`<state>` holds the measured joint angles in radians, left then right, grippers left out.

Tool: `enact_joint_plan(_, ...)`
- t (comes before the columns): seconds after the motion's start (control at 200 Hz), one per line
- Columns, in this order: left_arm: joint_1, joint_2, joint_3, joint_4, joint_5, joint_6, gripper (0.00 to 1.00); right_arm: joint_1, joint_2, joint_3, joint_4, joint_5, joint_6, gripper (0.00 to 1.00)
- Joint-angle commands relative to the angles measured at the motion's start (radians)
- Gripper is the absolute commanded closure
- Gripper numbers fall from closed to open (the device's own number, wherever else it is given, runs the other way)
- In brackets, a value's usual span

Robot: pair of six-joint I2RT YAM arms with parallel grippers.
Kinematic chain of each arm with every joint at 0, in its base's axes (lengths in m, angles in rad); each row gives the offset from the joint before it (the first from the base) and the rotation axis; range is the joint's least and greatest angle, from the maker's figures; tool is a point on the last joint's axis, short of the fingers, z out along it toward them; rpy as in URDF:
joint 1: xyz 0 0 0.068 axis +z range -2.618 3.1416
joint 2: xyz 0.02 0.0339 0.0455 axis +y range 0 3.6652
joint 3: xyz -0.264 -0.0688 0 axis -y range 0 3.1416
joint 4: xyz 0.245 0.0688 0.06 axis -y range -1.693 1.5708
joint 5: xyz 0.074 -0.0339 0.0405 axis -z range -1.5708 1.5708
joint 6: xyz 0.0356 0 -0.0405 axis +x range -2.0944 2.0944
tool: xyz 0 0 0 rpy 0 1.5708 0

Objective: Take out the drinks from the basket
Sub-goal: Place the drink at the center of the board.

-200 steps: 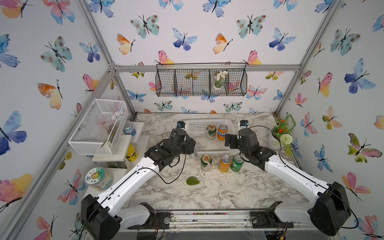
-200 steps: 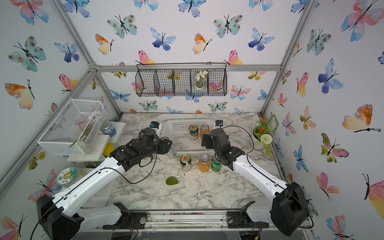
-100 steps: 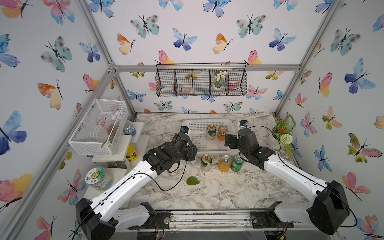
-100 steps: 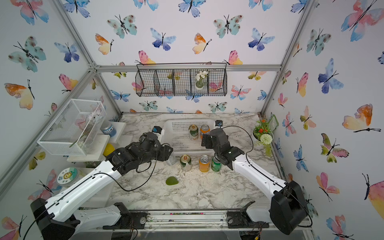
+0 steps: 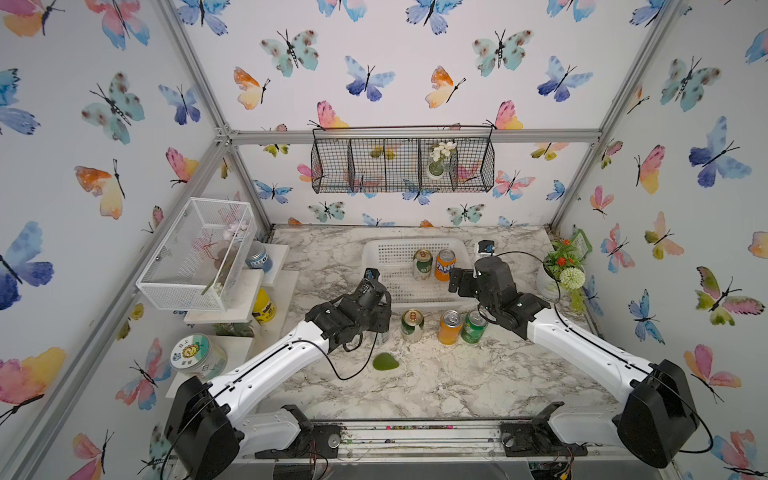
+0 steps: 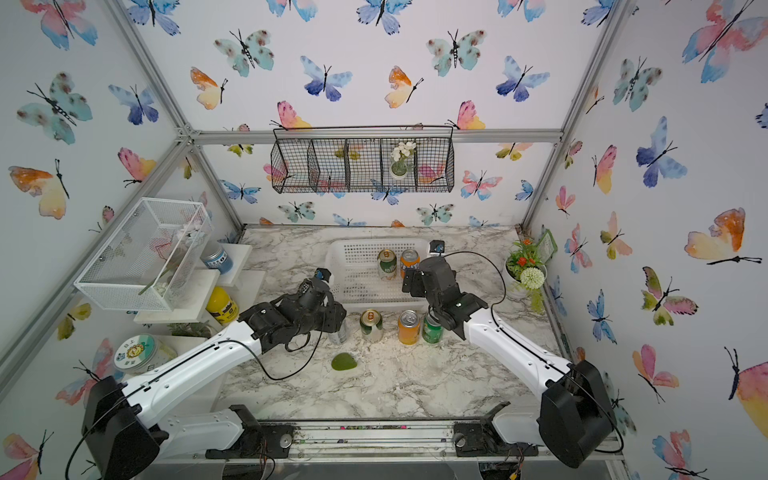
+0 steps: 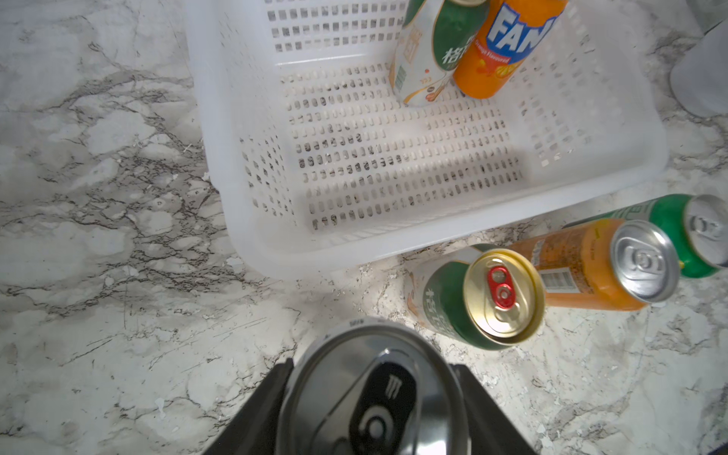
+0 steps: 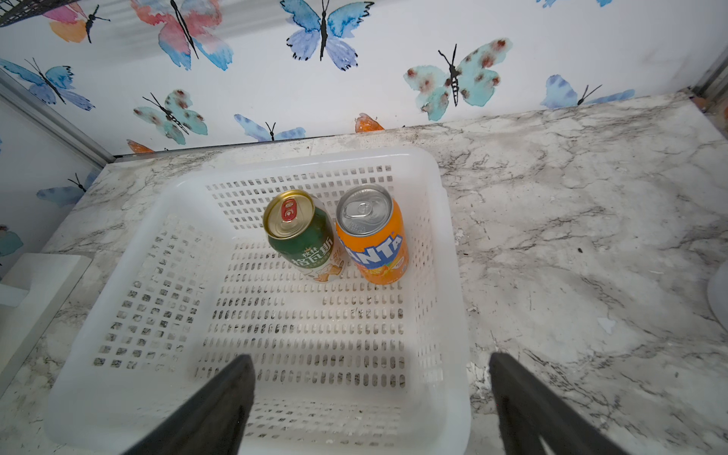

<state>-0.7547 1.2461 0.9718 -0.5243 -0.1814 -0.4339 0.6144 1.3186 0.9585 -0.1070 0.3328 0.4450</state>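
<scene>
1. My left arm has pulled back from the left side of the basket (image 5: 367, 266) toward the front edge of the table (image 5: 457, 382). It has brought the silver can (image 7: 366, 378) along. My right arm has hardly moved.
2. Three drinks are already out. The green-and-cream can (image 5: 412, 326), the orange can (image 5: 449, 328) and the bright green can (image 5: 473, 327) stand in a row on the table, just beside the basket's front edge.
3. The silver can is the fourth one out. It is past the basket's front left corner, at the left end of that row. It is near the green-and-cream can but not touching it. I cannot tell if its bottom is on the table yet.
4. Two drinks are left inside. The gold-top can (image 8: 299, 236) and the Fanta can (image 8: 374, 244) stand close together near the basket's back edge, more to its right side.
5. My left gripper (image 7: 374, 409) pinches the silver can from both sides. That arm reaches low over the table with its wrist bent down.
6. My right gripper (image 8: 370, 394) is spread wide and holds nothing. It hangs over the basket's front edge, near the right corner, and points at the two cans inside. I think those two are next.
</scene>
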Motion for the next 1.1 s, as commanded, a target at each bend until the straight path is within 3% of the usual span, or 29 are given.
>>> enact_joint_plan(0.0, -0.002, 0.014, 0.004, 0.131, -0.063, -0.005, 0.59, -0.005, -0.009, -0.001, 0.003, -0.002, 0.003, 0.04)
enact_joint_plan(0.355, -0.003, 0.033, -0.082, 0.236, -0.067, -0.013, 0.57, -0.01, -0.016, -0.001, 0.003, -0.003, 0.0, 0.04)
enact_joint_plan(0.636, 0.001, 0.087, -0.056, 0.253, -0.062, -0.001, 0.53, -0.01, -0.016, -0.01, 0.006, -0.012, 0.009, 0.04)
enact_joint_plan(0.846, 0.001, 0.084, -0.072, 0.244, -0.075, -0.025, 0.27, -0.01, -0.021, -0.014, 0.009, -0.015, 0.008, 0.04)
enact_joint_plan(1.051, 0.001, 0.047, -0.054, 0.217, -0.087, -0.034, 0.09, -0.01, -0.009, -0.002, 0.005, -0.026, 0.012, 0.03)
enact_joint_plan(1.066, -0.001, 0.043, -0.051, 0.214, -0.086, -0.036, 0.0, -0.011, -0.008, -0.001, 0.004, -0.027, 0.012, 0.02)
enact_joint_plan(1.091, 0.0, 0.038, -0.048, 0.21, -0.084, -0.037, 0.01, -0.011, -0.007, 0.0, 0.003, -0.028, 0.013, 0.03)
